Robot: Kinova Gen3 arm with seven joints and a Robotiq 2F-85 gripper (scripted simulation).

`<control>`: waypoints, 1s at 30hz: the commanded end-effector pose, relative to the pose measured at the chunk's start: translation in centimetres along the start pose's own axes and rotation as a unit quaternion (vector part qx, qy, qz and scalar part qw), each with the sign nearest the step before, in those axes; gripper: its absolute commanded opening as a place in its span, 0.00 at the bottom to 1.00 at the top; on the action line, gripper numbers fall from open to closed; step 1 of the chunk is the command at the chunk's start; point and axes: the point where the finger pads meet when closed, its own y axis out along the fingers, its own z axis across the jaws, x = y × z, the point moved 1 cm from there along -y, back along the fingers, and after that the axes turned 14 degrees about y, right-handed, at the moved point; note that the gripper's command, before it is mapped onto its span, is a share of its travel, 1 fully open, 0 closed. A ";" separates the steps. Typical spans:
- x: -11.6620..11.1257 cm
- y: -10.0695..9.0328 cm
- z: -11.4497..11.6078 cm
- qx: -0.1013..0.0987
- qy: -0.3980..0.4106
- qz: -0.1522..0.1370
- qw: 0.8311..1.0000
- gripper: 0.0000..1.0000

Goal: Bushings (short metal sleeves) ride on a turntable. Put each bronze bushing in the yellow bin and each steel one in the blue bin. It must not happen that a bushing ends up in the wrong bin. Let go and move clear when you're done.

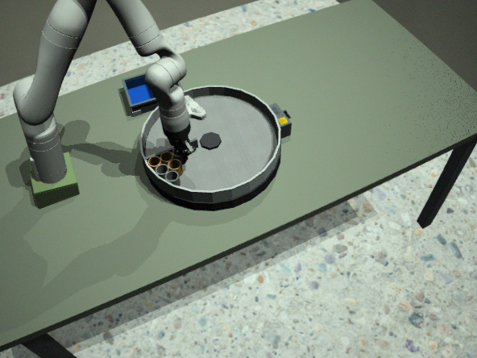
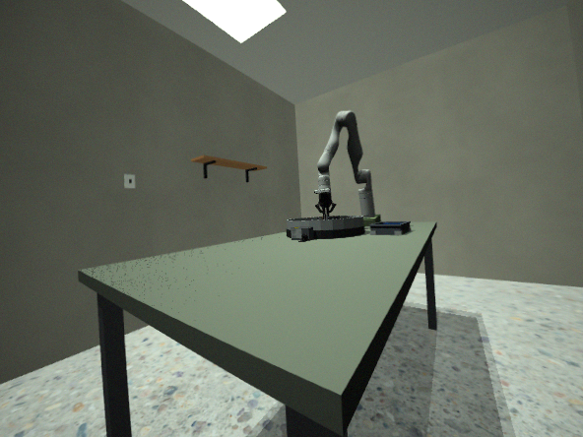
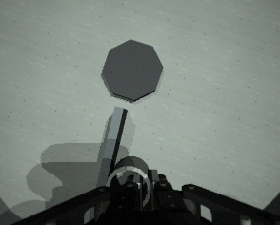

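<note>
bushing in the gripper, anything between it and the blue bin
A straight bar and the turntable's raised rim stand between the bushing, shut in the gripper, and the blue bin just outside it. Lifting over both should do; nothing else visible blocks the way.
</note>
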 end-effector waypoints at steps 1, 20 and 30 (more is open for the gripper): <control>0.0 -0.2 0.0 0.000 0.000 0.001 1.000 0.00; 0.0 -0.7 0.0 -0.002 -0.001 0.000 1.000 0.00; 0.0 -1.1 0.0 -0.002 -0.001 0.000 1.000 0.00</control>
